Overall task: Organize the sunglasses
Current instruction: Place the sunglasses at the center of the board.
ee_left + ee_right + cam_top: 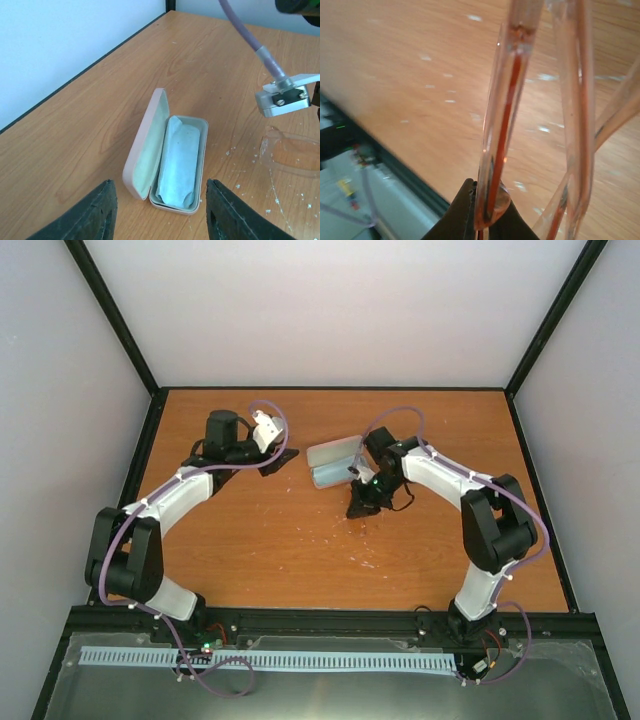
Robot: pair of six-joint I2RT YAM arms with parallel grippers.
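High rear view over table, left wrist shares case, right wrist against sunglasses

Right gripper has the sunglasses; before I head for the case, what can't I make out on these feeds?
- Right wrist view: the sunglasses are too close and blurred. Only the bit clamped in the right gripper is clear, and the case is out of frame.
- Top view: the right gripper hides the sunglasses. Folded or not, touching the table or not, is unclear.
- Left wrist view: the right edge cuts off the sunglasses, and the cloth hides the case floor.

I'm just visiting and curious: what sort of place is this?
Probably a robot test booth: two arms bolted to a wooden table, plain walls framed in black around it, an open glasses case.
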